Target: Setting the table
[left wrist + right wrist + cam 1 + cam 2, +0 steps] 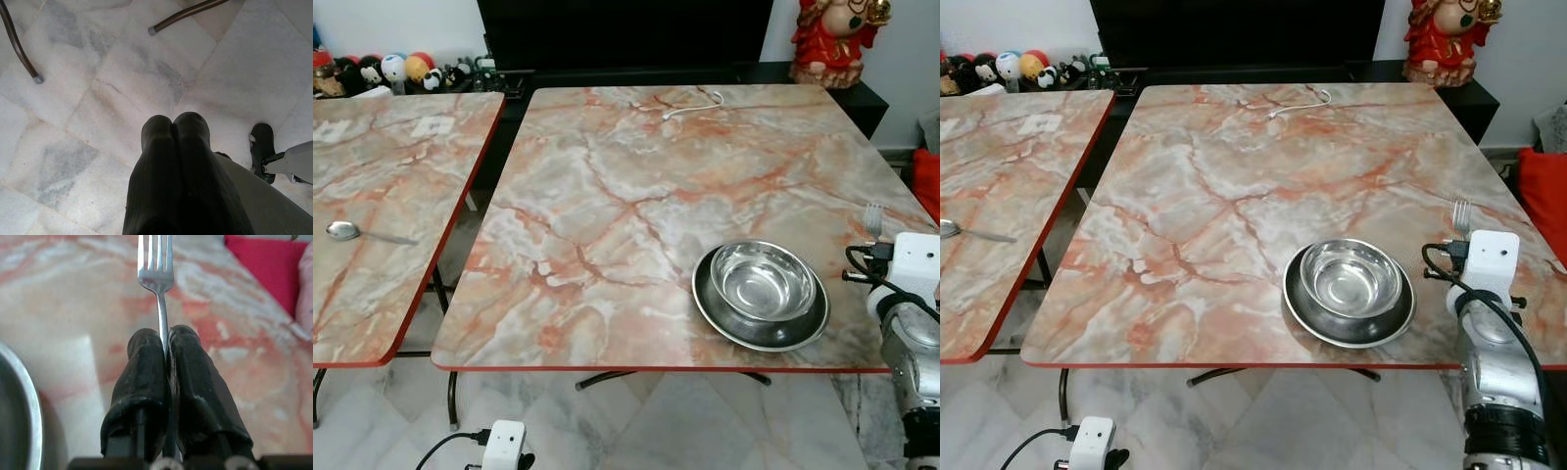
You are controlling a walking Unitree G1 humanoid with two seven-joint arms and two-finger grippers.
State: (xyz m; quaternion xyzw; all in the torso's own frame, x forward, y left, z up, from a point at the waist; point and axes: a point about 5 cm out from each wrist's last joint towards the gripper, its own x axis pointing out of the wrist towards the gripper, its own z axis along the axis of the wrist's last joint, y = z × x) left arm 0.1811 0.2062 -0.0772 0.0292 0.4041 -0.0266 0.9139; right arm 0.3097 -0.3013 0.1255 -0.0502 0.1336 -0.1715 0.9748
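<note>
Beside the bowl [1349,277], the right gripper [165,340] pinches a fork [157,271], its handle hidden between the fingers.

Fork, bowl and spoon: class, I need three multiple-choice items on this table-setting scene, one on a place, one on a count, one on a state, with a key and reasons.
1. Where does the spoon lie?
A. In the bowl
B. On the left-hand table
C. On the floor

2. How many steel dishes are stacked by the near edge of the main table?
A. Two
B. Three
C. Four

3. What is the right gripper doing?
A. Hanging open
B. Gripping the plate's rim
C. Clamped on a fork

Key: 1 B, it rests on the left table. 2 A, a bowl sits in a plate. 3 C, the fork sticks out from between the shut fingers.
</note>
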